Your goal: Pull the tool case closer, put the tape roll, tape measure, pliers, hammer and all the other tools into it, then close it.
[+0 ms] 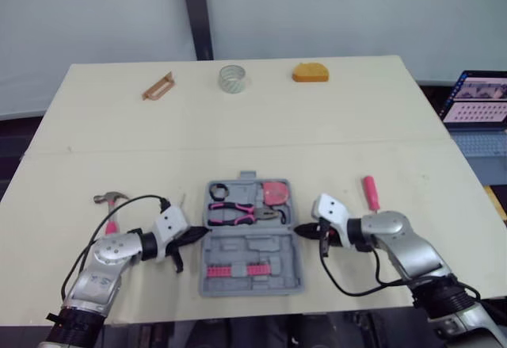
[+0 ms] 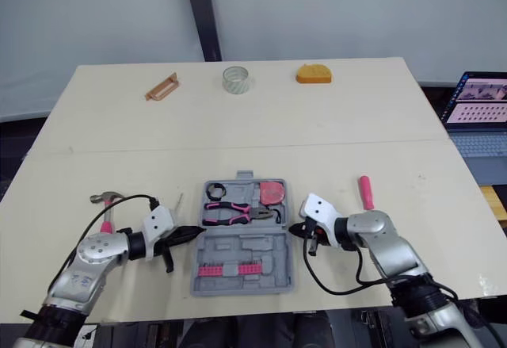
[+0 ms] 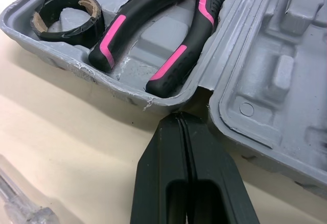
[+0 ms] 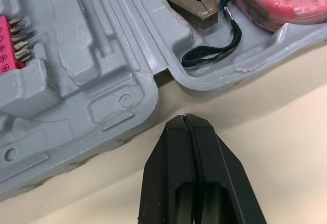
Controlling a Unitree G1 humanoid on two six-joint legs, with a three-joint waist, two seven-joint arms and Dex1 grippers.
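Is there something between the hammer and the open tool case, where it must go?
Yes. The left gripper, shut at the left edge of the tool case, lies with its arm between the case and the hammer. A thin screwdriver with a clear handle also lies close beside that gripper.

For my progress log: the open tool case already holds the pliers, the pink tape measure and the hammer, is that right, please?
Not quite: the hammer lies on the table, to the left of the tool case, as the left eye view shows. The pliers and the pink tape measure are inside it.
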